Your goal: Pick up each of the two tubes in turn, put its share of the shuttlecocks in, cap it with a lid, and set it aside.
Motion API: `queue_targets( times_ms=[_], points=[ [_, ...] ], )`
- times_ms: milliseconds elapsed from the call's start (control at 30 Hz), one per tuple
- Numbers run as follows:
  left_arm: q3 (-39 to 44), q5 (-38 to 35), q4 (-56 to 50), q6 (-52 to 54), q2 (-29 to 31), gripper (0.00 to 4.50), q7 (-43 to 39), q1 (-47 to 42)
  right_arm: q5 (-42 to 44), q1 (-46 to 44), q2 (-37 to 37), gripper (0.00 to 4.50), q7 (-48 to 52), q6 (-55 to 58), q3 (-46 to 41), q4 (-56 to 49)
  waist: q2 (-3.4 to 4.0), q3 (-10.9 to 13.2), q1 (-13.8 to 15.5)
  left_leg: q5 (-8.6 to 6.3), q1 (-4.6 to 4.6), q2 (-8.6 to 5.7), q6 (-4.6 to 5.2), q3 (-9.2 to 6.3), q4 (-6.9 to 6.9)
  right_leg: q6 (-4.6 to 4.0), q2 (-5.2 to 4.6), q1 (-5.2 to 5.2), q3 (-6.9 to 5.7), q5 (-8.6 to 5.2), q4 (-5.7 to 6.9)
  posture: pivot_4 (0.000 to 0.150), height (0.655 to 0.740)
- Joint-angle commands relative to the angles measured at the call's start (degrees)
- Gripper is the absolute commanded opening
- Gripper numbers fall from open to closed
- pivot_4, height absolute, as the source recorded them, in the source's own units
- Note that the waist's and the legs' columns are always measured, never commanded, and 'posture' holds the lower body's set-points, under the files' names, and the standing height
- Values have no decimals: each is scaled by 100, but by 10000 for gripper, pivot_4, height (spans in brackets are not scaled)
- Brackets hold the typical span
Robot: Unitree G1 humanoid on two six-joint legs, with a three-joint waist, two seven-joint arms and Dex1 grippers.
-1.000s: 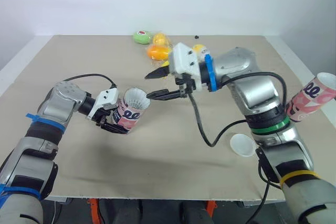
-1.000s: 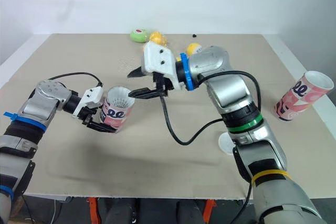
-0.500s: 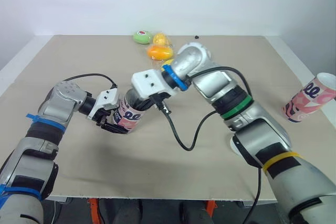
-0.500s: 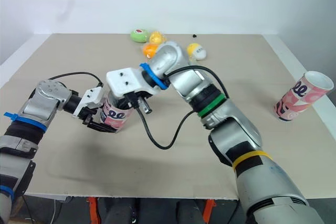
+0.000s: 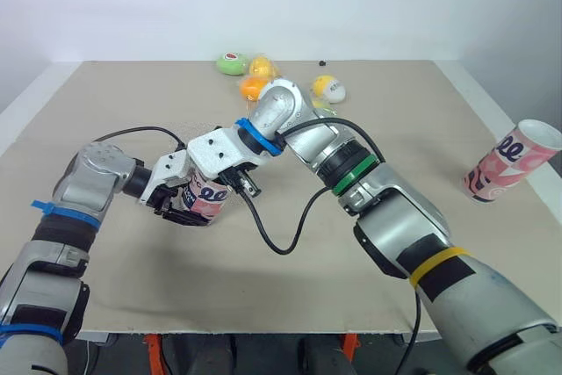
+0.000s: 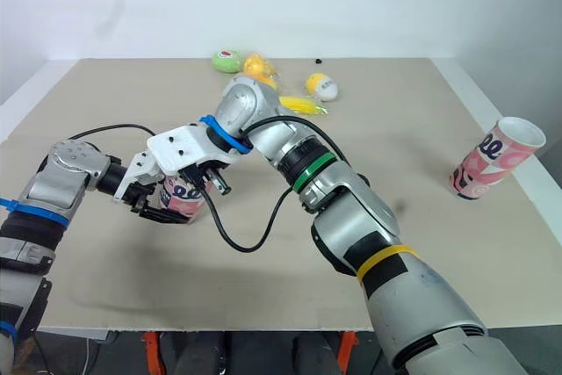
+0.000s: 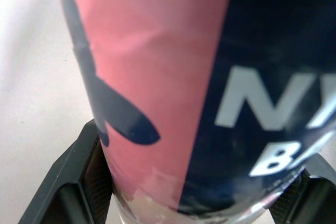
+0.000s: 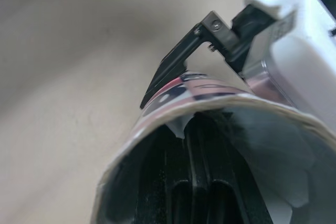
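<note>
Left eye view: the table (image 5: pixel 290 296) carries little near the work, with a cluster of small coloured items (image 5: pixel 255 87) at its far edge.

The second tube (image 5: pixel 512 162) stands tilted at your right-hand table edge, top end up, capped and well apart from both arms.

The tube in hand (image 5: pixel 209 199) sits left of centre, leaning, mouth towards the right arm. The left gripper (image 5: pixel 189 213) clamps it; the left wrist view shows a finger on each side of the wall.

The right gripper (image 8: pixel 194 145) is pushed into the tube mouth, fingers pressed together with nothing between them that you can make out.

The shuttlecock (image 8: pixel 273 182) is inside the tube: white feathers lie against the inner wall beside the fingers.

Judgement: the step is seating the shuttlecock.
- Press along the tube's axis, not across it. A sideways shove could lever the tube out of the left grip.
- Keep the left clamp firm but steady. The wall looks like thin card, so it may dent.
- Draw the fingers straight back out so the feathers do not snag on the rim (image 8: pixel 157 124).
- How deep the shuttlecock sits cannot be told.
</note>
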Motion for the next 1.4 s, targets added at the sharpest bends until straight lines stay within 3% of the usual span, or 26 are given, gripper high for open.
queue_targets(
  times_ms=[33,167,367,467,600,667,800,1000,1400],
  points=[
    [-282,154,8,51,-185,33662,9,160,839,-324,-258,413,519,495,-664,-576,-1,3,30,2,-5,0,-3,-4,1,0,0,0,-3,0,-1,1500,6895],
    [-240,136,121,-103,-280,33662,-10,83,1896,-319,-1462,413,599,993,-543,-1617,-2,3,38,0,-15,-4,-12,-9,1,0,-2,3,-4,-3,-7,1500,6895],
    [51,-163,92,-325,-544,33662,-15,-31,2284,-31,-2647,413,588,1399,-814,-2637,10,13,49,4,-30,-26,-23,-6,0,4,-18,4,5,-10,-17,1500,6895],
    [417,-565,-30,-506,-881,33662,144,-69,2373,673,-3663,8509,580,2022,-1166,-3500,-12,21,137,4,-41,-26,-23,-19,4,10,-20,5,-8,-16,-18,1500,6895],
    [648,-987,-216,-441,-1242,33662,279,-20,2521,1932,-4668,27608,553,2581,-1396,-4798,-47,44,65,8,-134,-23,-28,-12,23,-4,-19,-49,-5,8,-34,1500,6895],
    [704,-1141,-300,-423,-1416,33662,375,-5,2461,2532,-5095,32182,536,2698,-1446,-5203,-32,51,-20,8,-150,-24,-29,-9,21,-8,-21,-74,0,10,-27,1500,6895],
    [739,-1424,-558,-264,-1796,33662,509,68,2030,3633,-5845,32182,389,2505,-1498,-5329,-27,55,-58,6,-148,-23,-25,-12,-1,-20,-13,-87,-1,-4,-19,1500,6895],
    [471,-1559,-1064,-30,-2216,33662,719,496,1425,4366,-6213,32182,115,2089,-1534,-4663,-23,57,-152,8,-134,-23,-27,-5,9,-12,-13,-73,8,-3,-18,1500,6895],
    [75,-1440,-1283,68,-2500,33662,978,803,708,4132,-5600,32182,-279,1715,-1339,-3446,-21,60,-145,62,-131,-23,-49,-7,12,33,-9,-71,12,23,-19,1500,6895]
  ],
)
